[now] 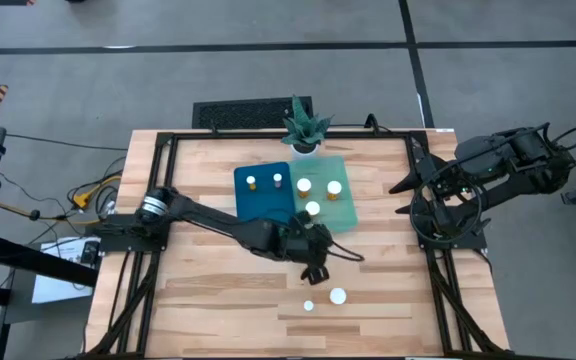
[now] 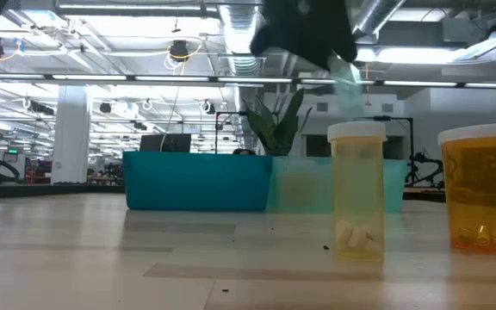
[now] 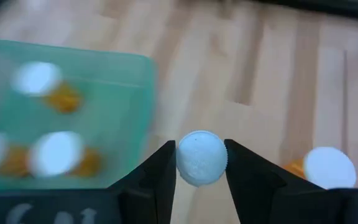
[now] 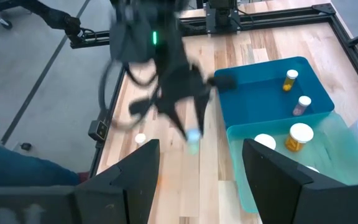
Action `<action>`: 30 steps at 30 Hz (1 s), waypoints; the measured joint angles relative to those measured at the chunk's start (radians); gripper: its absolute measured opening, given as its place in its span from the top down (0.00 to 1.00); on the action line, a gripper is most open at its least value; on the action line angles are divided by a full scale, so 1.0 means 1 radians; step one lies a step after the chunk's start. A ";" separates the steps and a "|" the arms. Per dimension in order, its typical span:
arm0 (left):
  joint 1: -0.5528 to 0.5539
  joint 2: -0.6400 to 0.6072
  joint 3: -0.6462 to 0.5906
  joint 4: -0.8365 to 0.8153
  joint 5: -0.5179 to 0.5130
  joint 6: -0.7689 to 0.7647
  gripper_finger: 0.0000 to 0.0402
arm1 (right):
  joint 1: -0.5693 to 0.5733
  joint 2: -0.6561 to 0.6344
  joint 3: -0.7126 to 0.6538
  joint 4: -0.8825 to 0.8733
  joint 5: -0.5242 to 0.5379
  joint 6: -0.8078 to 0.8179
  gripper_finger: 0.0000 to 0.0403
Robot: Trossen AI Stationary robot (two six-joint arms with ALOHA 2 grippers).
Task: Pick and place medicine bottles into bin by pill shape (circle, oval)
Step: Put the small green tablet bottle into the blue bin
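My left gripper point(image 1: 315, 268) is shut on a small pale bottle with a white cap point(image 3: 201, 157), just off the green bin's near right corner. It hangs above the table in the low view point(image 2: 344, 73). Two more bottles stand on their bases on the table in front: a narrow pale one point(image 2: 357, 189) and a wide amber one point(image 2: 489, 185). The blue bin point(image 1: 263, 195) holds two bottles and the green bin point(image 1: 340, 212) holds three. My right gripper point(image 4: 197, 165) is open and empty, waiting at the table's right edge. My left gripper pinches the bottle between its two fingers at opposite sides of the round white cap point(image 3: 184, 163). The fingers point(image 3: 160, 174) come from above, pointing down. The bottle hangs upright below them, lifted clear of the table.
A potted green plant point(image 1: 303, 128) stands at the far edge behind the bins. The bare wooden tabletop point(image 1: 218, 290) lies to the near left. Black frame rails run along the left and right table edges.
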 joint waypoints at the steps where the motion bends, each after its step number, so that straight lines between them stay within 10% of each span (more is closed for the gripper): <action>1: 0.000 -0.029 0.001 -0.037 -0.024 -0.010 0.71 | 0.000 0.000 0.000 0.000 0.000 -0.002 0.41; 13: 0.007 -0.328 -0.163 -0.504 -0.338 -0.233 0.71 | -0.001 0.000 0.000 0.000 0.001 -0.021 0.41; 23: 0.099 -0.537 -0.737 -0.118 -0.264 -0.307 0.71 | -0.005 0.000 0.000 0.001 0.002 -0.020 0.41; 30: 0.257 -0.529 -0.852 0.081 -0.117 -0.149 0.71 | -0.044 0.000 0.000 0.001 0.003 -0.019 0.41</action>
